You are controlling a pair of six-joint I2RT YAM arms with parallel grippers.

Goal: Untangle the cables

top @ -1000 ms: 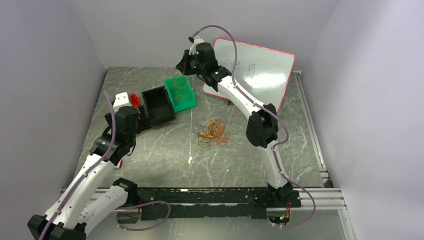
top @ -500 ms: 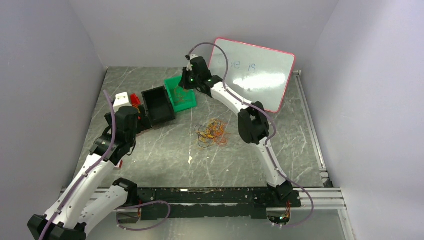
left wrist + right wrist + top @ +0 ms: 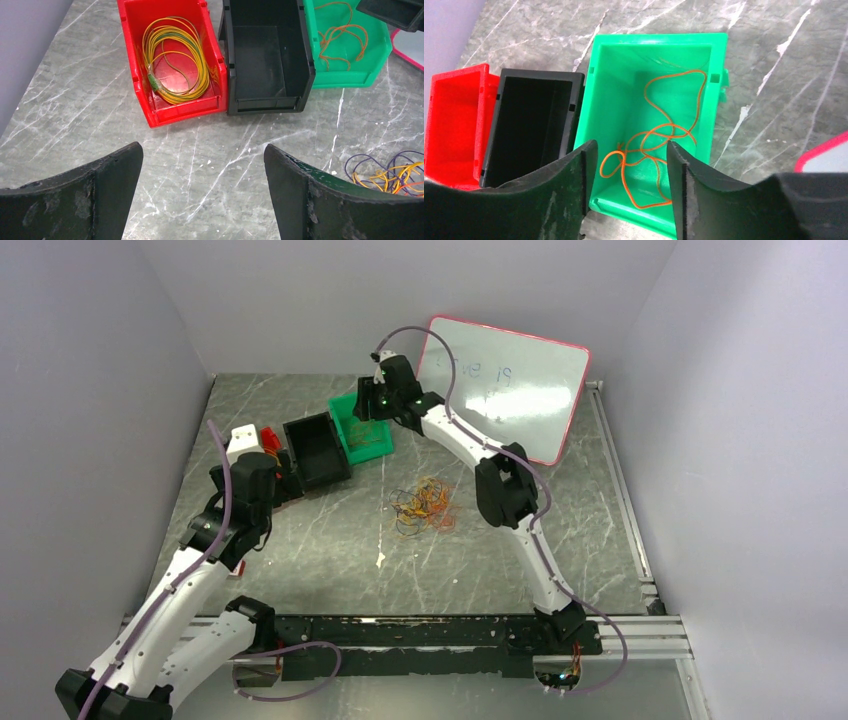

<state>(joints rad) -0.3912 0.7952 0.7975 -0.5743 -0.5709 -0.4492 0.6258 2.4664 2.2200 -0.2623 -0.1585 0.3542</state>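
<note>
Altogether three are counted: red bin (image 3: 185, 111), black bin (image 3: 260, 65), green bin (image 3: 350, 79). Left gripper (image 3: 202, 160) and right gripper (image 3: 631, 150) are parted, empty. The cables (image 3: 425, 505) are tangled beyond counting.

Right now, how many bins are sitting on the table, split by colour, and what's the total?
Red bin: 1
Black bin: 1
Green bin: 1
Total: 3 bins

Robotics lab cell: plain walls (image 3: 100, 390) box the table (image 3: 330, 540), whiteboard (image 3: 520, 390) in its far-right corner, aluminium rail (image 3: 655, 637) edging the front.
</note>
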